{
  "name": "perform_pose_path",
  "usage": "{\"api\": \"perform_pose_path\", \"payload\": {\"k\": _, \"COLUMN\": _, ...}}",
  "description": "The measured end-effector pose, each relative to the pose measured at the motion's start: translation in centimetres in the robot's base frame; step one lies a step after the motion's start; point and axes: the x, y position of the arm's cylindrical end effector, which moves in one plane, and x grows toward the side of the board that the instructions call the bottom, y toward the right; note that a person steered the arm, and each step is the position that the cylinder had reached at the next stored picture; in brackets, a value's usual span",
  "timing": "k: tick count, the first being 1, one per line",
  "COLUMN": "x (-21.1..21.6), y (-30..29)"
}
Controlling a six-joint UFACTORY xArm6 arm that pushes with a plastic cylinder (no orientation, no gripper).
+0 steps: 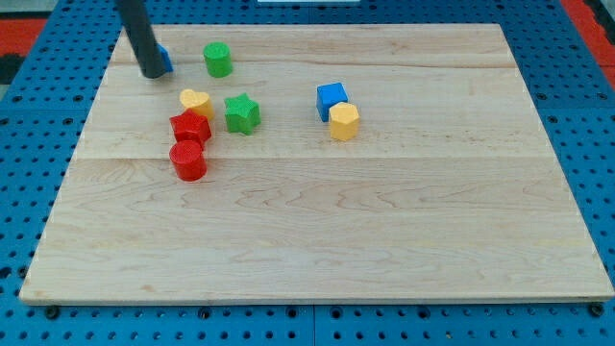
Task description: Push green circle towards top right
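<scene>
Rod parked at the board's upper left, just left of the green circle.

The wooden board [317,221] fills most of the view, lying on a blue pegboard surface [29,115]. The dark rod comes down from the view's top left, and my tip [154,74] sits on the wood with nothing clamped or carried, being a bare rod; it covers most of a small blue block [166,61] right behind it, whose shape I can't make out. The green circle [218,60] stands near the top edge, just to the right of my tip and apart from it. Below it huddle a yellow heart [195,100], a green star [242,113], a red block [190,127] and a red cylinder [188,160], the two reds touching. Nearer the middle, a blue cube [332,98] touches a yellow hexagon [343,121].
</scene>
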Motion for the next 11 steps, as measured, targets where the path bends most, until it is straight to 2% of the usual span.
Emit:
{"api": "perform_pose_path", "payload": {"k": 1, "x": -1.0, "y": 1.2}}
{"api": "perform_pose_path", "payload": {"k": 3, "x": -1.1, "y": 14.3}}
{"api": "perform_pose_path", "payload": {"k": 4, "x": -2.6, "y": 9.8}}
{"api": "perform_pose_path", "payload": {"k": 5, "x": -3.1, "y": 11.4}}
{"api": "perform_pose_path", "payload": {"k": 9, "x": -3.9, "y": 23.8}}
{"api": "perform_pose_path", "payload": {"k": 10, "x": -3.9, "y": 24.3}}
{"api": "perform_pose_path", "payload": {"k": 11, "x": -1.8, "y": 26.6}}
